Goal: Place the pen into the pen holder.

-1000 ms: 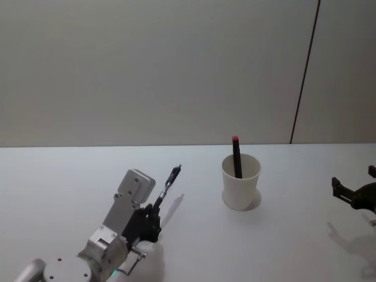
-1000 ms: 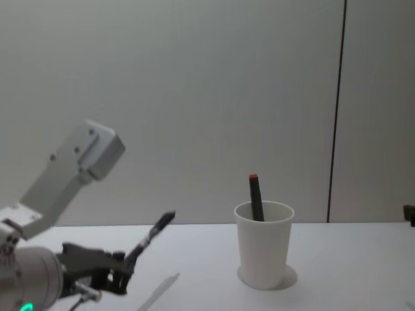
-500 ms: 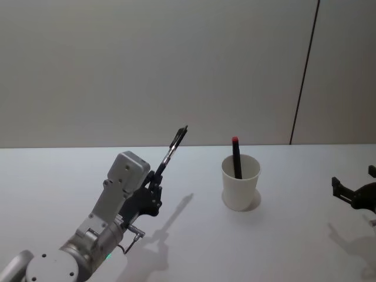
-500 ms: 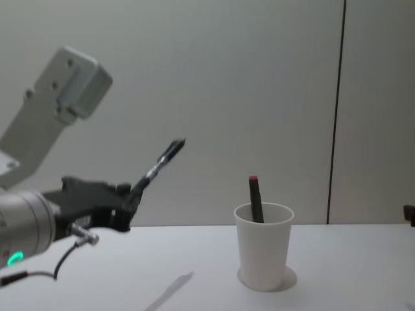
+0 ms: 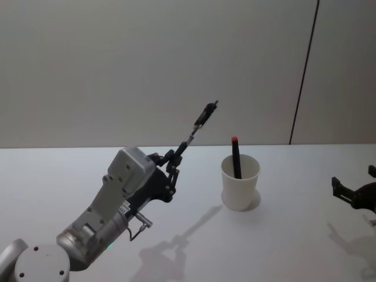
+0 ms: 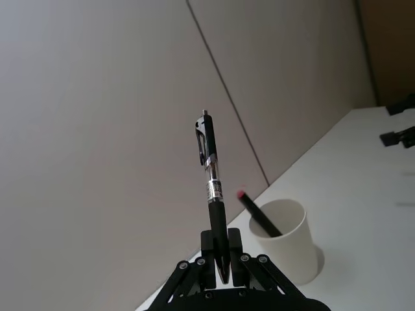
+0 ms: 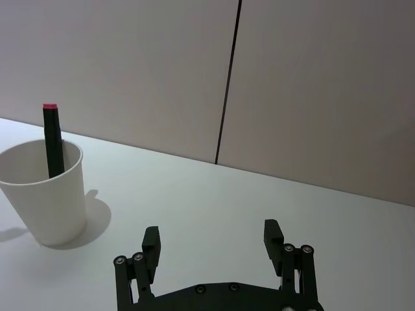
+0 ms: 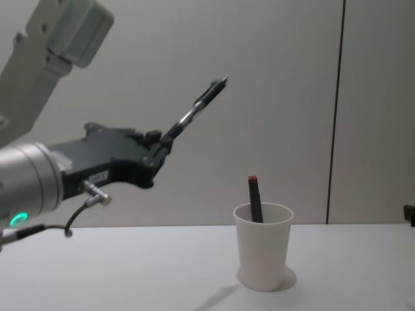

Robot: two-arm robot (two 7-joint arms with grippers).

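My left gripper (image 5: 170,165) (image 8: 159,146) (image 6: 222,269) is raised high above the table, left of the cup, and shut on the lower end of a black click pen (image 5: 197,127) (image 8: 196,108) (image 6: 211,188). The pen slants up and to the right, clip end uppermost. The pen holder, a white paper cup (image 5: 240,183) (image 8: 262,248) (image 6: 290,236) (image 7: 44,194), stands upright on the table. In it leans a dark pen with a red cap (image 5: 236,156) (image 8: 255,197) (image 7: 52,139). My right gripper (image 7: 213,238) (image 5: 352,192) rests open, low at the table's right side, nothing between its fingers.
The white table (image 5: 282,247) runs back to a plain grey wall. A dark vertical seam (image 5: 304,70) marks the wall behind and right of the cup.
My left arm has risen and swung right toward the cup, carrying the black pen from near the tabletop to well above it. The cup and right gripper have stayed put.
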